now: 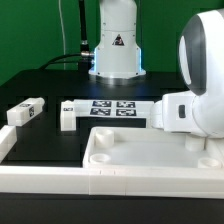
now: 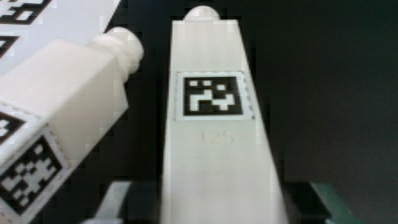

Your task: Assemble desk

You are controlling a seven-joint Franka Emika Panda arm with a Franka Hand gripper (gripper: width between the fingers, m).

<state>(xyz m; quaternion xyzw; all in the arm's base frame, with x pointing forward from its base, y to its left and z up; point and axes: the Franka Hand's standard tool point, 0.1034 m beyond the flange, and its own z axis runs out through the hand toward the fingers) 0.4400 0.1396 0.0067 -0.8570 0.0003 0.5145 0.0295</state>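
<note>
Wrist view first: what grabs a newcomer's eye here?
A long white leg with a square tag fills the wrist view, running between the fingers of the gripper, a second leg beside it. In the exterior view, the big white tabletop fills the foreground.

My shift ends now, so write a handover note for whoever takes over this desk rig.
Gripper: jaws straddle the tagged leg; whether they clamp it is unclear.
Second leg lies close beside it, at an angle.
Near leg lies beside the marker board; far leg is farther to the exterior view's left.
Tabletop is in front, with no leg seen fitted.
Done: nothing visibly joined.
Left: fit the legs.
</note>
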